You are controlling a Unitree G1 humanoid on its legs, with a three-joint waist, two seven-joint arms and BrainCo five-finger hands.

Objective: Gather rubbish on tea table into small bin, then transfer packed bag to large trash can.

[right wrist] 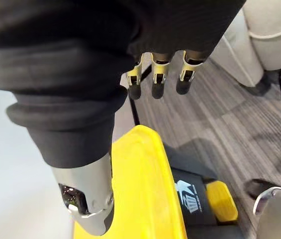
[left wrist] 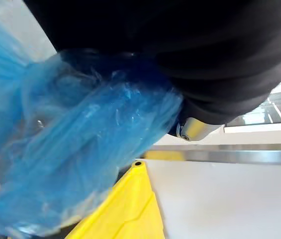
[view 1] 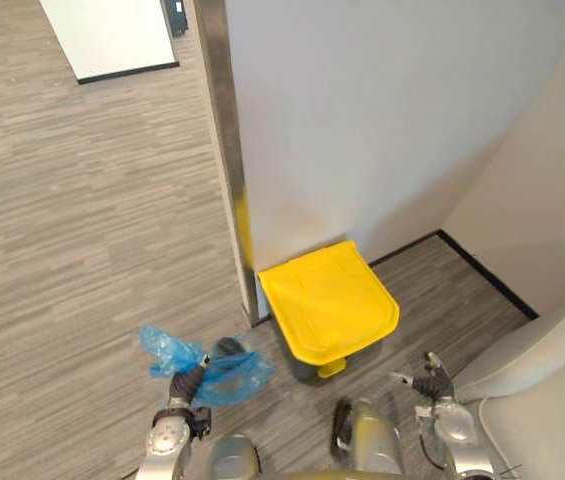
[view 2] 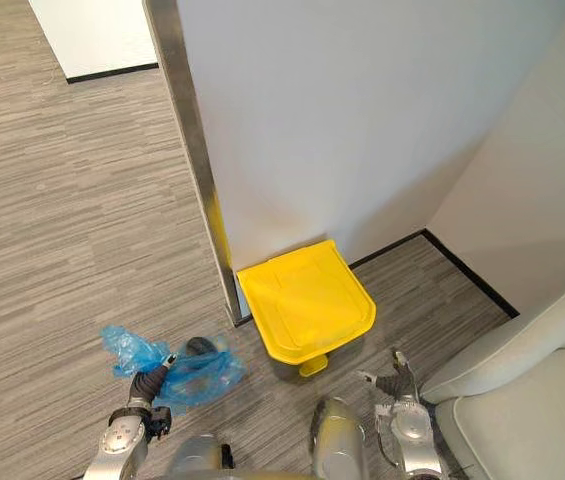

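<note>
A large trash can with a shut yellow lid (view 1: 330,300) stands on the floor against the white wall, just ahead of me. To its left my left hand (view 1: 188,384) is shut on the gathered neck of a crumpled blue plastic bag (view 1: 230,376), which hangs at about lid height. The bag (left wrist: 70,149) fills the space in front of that hand, with the yellow lid (left wrist: 130,209) beyond it. My right hand (view 1: 430,384) hovers to the right of the can, fingers (right wrist: 158,82) relaxed and holding nothing, above the lid's edge (right wrist: 140,184).
The can's yellow foot pedal (right wrist: 222,199) sticks out at its front base. A metal post (view 1: 224,150) edges the wall left of the can. A light grey sofa (view 1: 552,400) stands at the right. Wood-look floor (view 1: 82,220) spreads out to the left.
</note>
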